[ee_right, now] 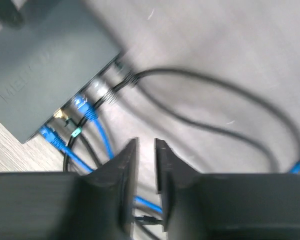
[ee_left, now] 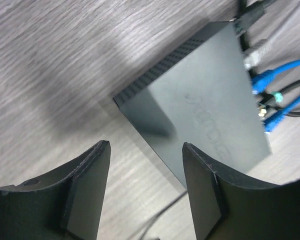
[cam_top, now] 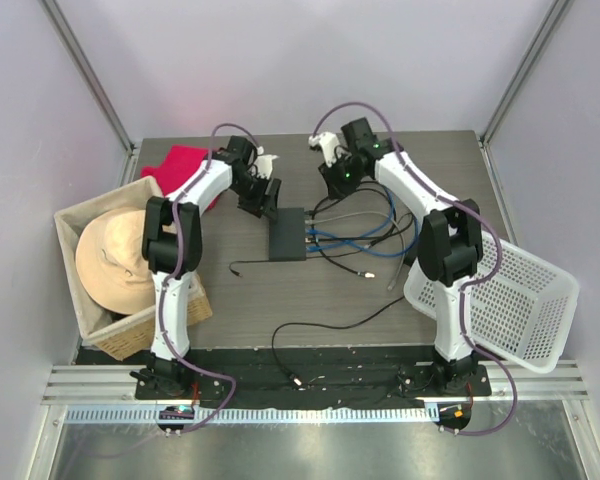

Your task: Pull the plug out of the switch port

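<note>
Dark wood-grain table [cam_top: 450, 160] between pale lilac walls, seen from above, with two robot arms reaching in from the near edge. The switch [cam_top: 288, 236], a flat matte-black box, lies flat near the middle of the table between the arms. Its long axis runs from near to far.

Its row of ports is on the long edge facing the right arm. Several plugs [ee_left: 264, 80] sit in that row, blue, black and pale ones. Their cables [cam_top: 365, 235] fan out across the table toward the right. Which plug is meant cannot be told.

The left gripper [ee_left: 146, 180] hovers over the switch's far-left corner, on the plain side away from the ports. Its fingers are spread wide with nothing between them. In its wrist view the box lies just ahead and to the right of the fingertips, not touching them.

The right gripper [ee_right: 146, 160] hangs above the cable side. Its fingers are parted only by a narrow gap and nothing is visibly gripped. In its blurred wrist view the switch lies up and to the left, with the plugs between box and fingers.

Judging from this, the right arm is the nearer to the plugs. A pull would likely run rightward, straight away from the port edge, while the left could steady the box.
</note>
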{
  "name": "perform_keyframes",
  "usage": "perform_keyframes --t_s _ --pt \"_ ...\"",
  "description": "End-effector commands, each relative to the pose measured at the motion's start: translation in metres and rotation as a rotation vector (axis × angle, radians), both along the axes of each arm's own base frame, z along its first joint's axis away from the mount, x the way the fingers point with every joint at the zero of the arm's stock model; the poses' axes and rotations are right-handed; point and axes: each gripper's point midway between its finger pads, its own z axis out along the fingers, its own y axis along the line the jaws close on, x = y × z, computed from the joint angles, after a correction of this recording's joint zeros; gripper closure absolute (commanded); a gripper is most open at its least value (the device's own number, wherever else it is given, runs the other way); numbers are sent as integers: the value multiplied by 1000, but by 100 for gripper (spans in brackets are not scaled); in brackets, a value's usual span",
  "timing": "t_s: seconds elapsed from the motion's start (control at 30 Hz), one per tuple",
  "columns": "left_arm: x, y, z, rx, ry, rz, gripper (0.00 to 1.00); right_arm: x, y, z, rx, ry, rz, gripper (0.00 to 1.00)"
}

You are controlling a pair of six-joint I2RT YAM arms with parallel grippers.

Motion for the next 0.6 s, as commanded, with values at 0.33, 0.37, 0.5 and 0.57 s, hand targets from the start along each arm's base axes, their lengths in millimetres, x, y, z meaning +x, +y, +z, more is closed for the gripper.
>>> perform_keyframes --t_s 0.33,0.37,0.5,0.57 --pt "-18 -9 33 -84 62 122 36 18 60 -7 327 181 209 63" --pt "-20 -10 31 -86 72 119 36 19 62 -7 337 183 213 62" --pt "-23 -15 26 -143 120 107 37 17 64 -19 361 226 208 59" --pt "-24 -18 23 -157 136 107 37 14 63 -26 374 258 205 59"
